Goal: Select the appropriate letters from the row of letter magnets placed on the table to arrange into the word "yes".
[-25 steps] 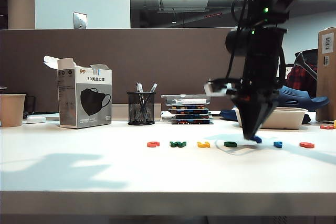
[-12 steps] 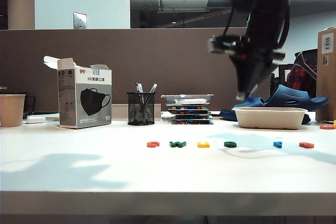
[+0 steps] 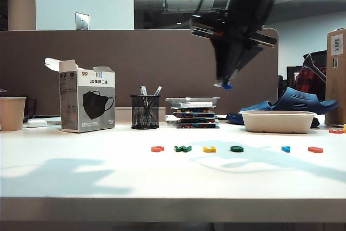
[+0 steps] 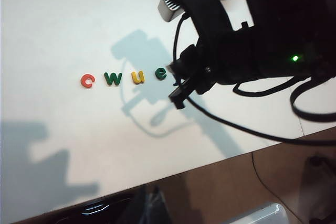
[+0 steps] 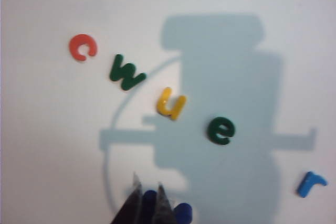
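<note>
White bench (image 3: 81, 177) carries six letters in a row; right pincer (image 3: 226, 84), raised above it, is clamped on blue letter (image 5: 152, 203). Left pincer unseen.

Letter row (image 3: 232, 149) lies mid-frame on bench (image 3: 81, 182), gap right of centre. Right gripper (image 3: 225, 84) high above it, upper centre-right. Tray (image 3: 278, 121) behind row, right. Box (image 3: 86, 103) far left.

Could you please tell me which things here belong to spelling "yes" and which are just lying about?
Belong: dark blue letter held in the raised right gripper; green e; red-orange letter at the row's right end.

Lying about: mask box, pen cup, paper cup, tray.
</note>
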